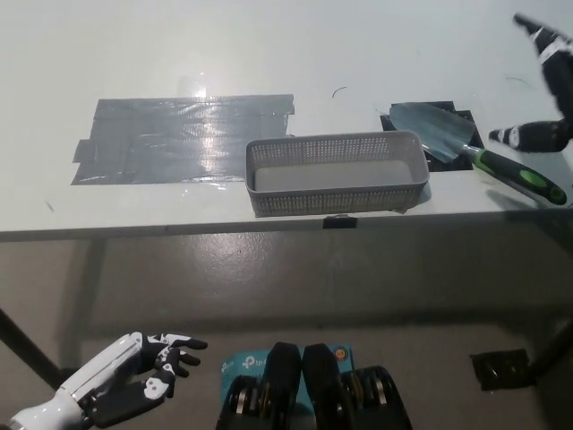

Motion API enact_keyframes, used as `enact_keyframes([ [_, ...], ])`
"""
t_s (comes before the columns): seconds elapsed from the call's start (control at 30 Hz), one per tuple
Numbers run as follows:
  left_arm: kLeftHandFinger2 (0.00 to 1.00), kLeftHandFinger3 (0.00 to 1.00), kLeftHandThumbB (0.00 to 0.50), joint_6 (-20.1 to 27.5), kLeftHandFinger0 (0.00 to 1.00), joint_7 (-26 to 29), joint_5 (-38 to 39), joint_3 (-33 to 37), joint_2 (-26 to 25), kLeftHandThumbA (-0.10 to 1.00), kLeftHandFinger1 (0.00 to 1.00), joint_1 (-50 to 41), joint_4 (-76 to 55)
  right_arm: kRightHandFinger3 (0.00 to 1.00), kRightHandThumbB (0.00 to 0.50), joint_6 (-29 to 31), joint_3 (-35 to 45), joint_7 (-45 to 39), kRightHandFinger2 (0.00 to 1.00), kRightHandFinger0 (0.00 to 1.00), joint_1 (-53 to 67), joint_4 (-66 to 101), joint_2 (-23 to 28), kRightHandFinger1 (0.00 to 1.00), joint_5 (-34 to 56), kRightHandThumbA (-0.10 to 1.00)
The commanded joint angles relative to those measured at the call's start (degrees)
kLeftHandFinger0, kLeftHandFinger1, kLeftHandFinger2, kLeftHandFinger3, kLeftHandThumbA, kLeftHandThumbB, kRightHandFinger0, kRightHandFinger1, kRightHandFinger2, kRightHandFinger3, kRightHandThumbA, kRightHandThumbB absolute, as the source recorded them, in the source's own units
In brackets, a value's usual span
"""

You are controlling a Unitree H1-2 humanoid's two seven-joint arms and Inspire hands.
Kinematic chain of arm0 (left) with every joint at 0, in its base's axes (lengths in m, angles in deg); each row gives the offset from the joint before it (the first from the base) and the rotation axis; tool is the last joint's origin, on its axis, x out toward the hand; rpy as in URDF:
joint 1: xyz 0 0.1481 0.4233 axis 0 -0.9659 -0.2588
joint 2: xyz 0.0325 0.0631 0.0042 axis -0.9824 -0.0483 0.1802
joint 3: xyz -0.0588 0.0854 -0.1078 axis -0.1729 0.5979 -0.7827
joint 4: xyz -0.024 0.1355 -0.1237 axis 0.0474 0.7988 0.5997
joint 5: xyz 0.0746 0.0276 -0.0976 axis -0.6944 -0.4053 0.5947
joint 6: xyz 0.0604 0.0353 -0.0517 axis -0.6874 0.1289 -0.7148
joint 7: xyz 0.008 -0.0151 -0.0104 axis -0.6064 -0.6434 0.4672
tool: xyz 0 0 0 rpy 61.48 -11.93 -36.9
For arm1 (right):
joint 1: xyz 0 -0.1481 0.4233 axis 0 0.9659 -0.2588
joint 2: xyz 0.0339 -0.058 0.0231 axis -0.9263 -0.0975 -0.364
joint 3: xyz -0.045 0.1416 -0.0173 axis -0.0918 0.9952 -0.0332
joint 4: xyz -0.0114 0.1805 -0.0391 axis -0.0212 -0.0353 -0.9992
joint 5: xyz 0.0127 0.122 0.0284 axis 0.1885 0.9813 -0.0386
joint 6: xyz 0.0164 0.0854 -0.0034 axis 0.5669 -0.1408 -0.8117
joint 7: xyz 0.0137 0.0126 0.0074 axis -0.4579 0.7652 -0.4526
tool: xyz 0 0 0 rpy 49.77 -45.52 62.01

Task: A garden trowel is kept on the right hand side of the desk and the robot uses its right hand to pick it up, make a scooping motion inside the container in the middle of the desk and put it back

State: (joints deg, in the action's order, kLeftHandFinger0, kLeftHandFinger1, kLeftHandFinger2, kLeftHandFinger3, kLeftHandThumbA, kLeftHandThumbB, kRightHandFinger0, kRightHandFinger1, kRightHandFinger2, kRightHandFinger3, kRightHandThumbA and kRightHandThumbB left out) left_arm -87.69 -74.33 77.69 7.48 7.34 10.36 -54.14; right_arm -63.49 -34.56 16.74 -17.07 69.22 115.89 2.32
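While the left hand (pixel 134 387) idles open below the desk (pixel 269 54), the right hand (pixel 560 90) spreads wide over the right-edge trowel (pixel 473 154), apparently to grasp it.

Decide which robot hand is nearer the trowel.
Right. The black right hand is just beyond the handle of the trowel; the white left hand rests far off, below the desk.
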Motion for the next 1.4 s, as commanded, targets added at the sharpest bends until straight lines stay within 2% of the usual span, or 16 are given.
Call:
enact_keyframes([
  [0.0, 0.79, 0.83, 0.313, -0.80, 0.75, -0.36, -0.22, -0.62, -0.89, 1.00, 0.75, 0.64, -2.65, 1.00, 0.471, 0.47, -0.50, 0.12, 1.00, 1.00, -5.45, -5.82, 0.19, 1.00, -0.82, 1.00],
  [0.03, 0.79, 0.83, 0.293, -1.03, 0.76, -0.42, 0.17, -0.72, -0.77, 1.00, 0.75, 0.62, -2.57, 1.00, 0.480, 0.69, -0.77, 0.05, 1.00, 1.00, -6.29, -8.17, 0.04, 1.00, -0.66, 1.00],
  [0.2, 0.80, 0.84, 0.287, -1.44, 0.76, -0.40, 0.05, -0.55, -0.62, 1.00, 0.75, 0.11, -3.07, 1.00, 0.470, 3.52, -1.47, -0.51, 1.00, 1.00, -8.27, -16.65, -0.17, 1.00, 1.42, 1.00],
  [0.27, 0.79, 0.83, 0.310, -1.05, 0.76, -0.55, 0.01, -0.50, -0.65, 1.00, 0.75, 0.18, -2.88, 1.00, 0.464, 4.85, -1.70, -0.28, 1.00, 1.00, -9.28, -19.95, -0.11, 1.00, 1.85, 1.00],
  [0.37, 0.81, 0.84, 0.312, -0.77, 0.77, -0.85, 0.12, -0.42, -0.68, 1.00, 0.76, 0.29, -2.51, 1.00, 0.417, 6.15, -1.74, -0.07, 1.00, 1.00, -11.20, -24.98, 0.17, 1.00, 2.37, 1.00],
  [0.43, 0.81, 0.84, 0.301, -0.98, 0.77, -0.82, 0.02, -0.41, -0.64, 1.00, 0.76, 0.28, -2.62, 1.00, 0.403, 6.87, -1.68, -0.30, 1.00, 1.00, -11.92, -26.30, 0.58, 1.00, 2.71, 0.97],
  [0.53, 0.81, 0.84, 0.315, -0.75, 0.77, -1.22, -0.17, -0.15, -0.83, 1.00, 0.77, 0.32, -2.35, 1.00, 0.367, 6.55, -1.56, -0.67, 1.00, 1.00, -12.57, -27.81, 1.17, 1.00, 3.03, 0.89],
  [0.6, 0.81, 0.84, 0.319, -0.63, 0.77, -1.30, -0.11, -0.12, -0.82, 1.00, 0.76, 0.34, -2.49, 1.00, 0.368, 7.22, -1.94, -0.86, 1.00, 1.00, -13.04, -28.69, 1.37, 1.00, 3.01, 0.89],
  [0.77, 0.79, 0.83, 0.317, -0.27, 0.77, -1.57, -0.13, 0.34, -0.52, 1.00, 0.76, 1.10, -1.89, 1.00, 0.417, 6.71, -2.24, -1.00, 1.00, 1.00, -12.20, -27.55, 0.91, 1.00, 3.20, 0.92],
  [0.87, 0.80, 0.83, 0.324, -0.80, 0.78, -1.56, -0.20, 0.45, -0.75, 1.00, 0.77, 1.18, -2.23, 1.00, 0.388, 6.58, -2.48, -1.39, 1.00, 1.00, -11.66, -27.72, 0.99, 1.00, 3.39, 0.89],
  [0.9, 0.81, 0.83, 0.338, -1.71, 0.80, -1.47, -0.12, 0.45, -0.85, 1.00, 0.78, 1.17, -2.58, 1.00, 0.350, 7.18, -2.38, -1.39, 1.00, 1.00, -11.26, -28.94, 1.11, 1.00, 3.82, 0.86],
  [1.03, 0.81, 0.82, 0.313, -0.97, 0.81, -1.66, 0.13, 0.39, -0.74, 1.00, 0.77, 1.28, -2.34, 1.00, 0.367, 8.16, -2.33, -1.56, 1.00, 1.00, -10.71, -30.57, 1.60, 1.00, 4.32, 0.87],
  [1.13, 0.81, 0.82, 0.333, -1.38, 0.81, -1.85, 0.03, 0.50, -0.67, 1.00, 0.78, 1.74, -2.18, 1.00, 0.377, 8.56, -2.15, -1.25, 1.00, 1.00, -10.10, -33.13, 2.18, 1.00, 4.59, 0.88],
  [1.23, 0.81, 0.82, 0.324, -1.27, 0.81, -2.03, 0.06, 0.45, -0.52, 1.00, 0.78, 2.04, -1.94, 1.00, 0.373, 8.78, -2.36, -1.40, 1.00, 1.00, -9.95, -33.22, 2.65, 1.00, 4.73, 0.88],
  [1.33, 0.81, 0.82, 0.304, -1.68, 0.81, -2.12, 0.45, 0.33, -0.46, 1.00, 0.78, 2.14, -2.03, 1.00, 0.353, 8.66, -2.53, -1.35, 1.00, 1.00, -9.77, -35.76, 2.98, 1.00, 4.92, 0.84],
  [1.37, 0.81, 0.82, 0.305, -1.62, 0.80, -2.18, 0.44, 0.33, -0.54, 1.00, 0.78, 2.05, -1.97, 1.00, 0.347, 8.70, -2.08, -0.50, 1.00, 1.00, -9.54, -37.77, 2.76, 1.00, 5.36, 0.78],
])
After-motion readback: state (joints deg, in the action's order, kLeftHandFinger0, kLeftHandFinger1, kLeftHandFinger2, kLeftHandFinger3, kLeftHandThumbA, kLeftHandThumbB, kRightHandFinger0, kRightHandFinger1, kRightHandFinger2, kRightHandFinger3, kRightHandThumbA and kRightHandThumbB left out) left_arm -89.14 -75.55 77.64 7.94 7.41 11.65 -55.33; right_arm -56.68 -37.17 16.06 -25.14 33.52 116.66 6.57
